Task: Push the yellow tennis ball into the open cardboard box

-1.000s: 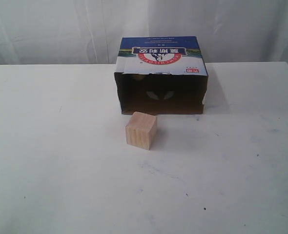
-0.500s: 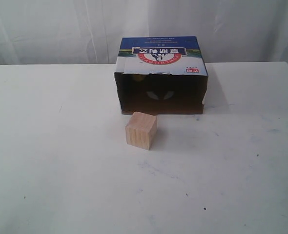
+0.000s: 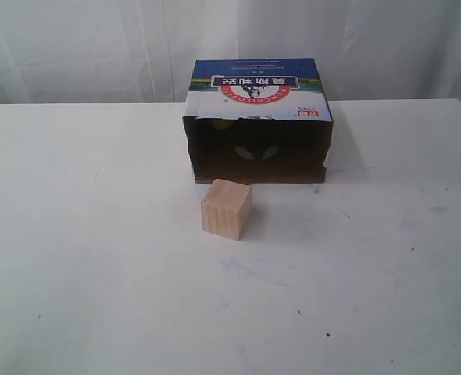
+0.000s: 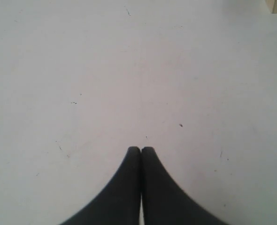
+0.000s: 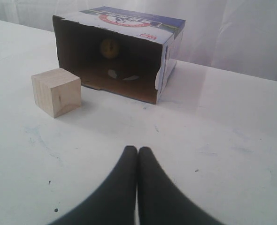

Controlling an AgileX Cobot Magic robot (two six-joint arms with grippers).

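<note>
The open cardboard box (image 3: 259,92) lies on its side at the back middle of the white table, its dark opening facing forward. In the right wrist view the yellow tennis ball (image 5: 109,48) rests deep inside the box (image 5: 163,61), near the back wall. My right gripper (image 5: 137,149) is shut with nothing in it, low over the table well in front of the box. My left gripper (image 4: 141,149) is also shut and empty, over bare table. Neither gripper shows in the exterior view.
A pale wooden cube (image 3: 226,208) stands just in front of the box's opening, toward its left side, and appears in the right wrist view as the cube (image 5: 56,91). A white curtain hangs behind the table (image 3: 74,258).
</note>
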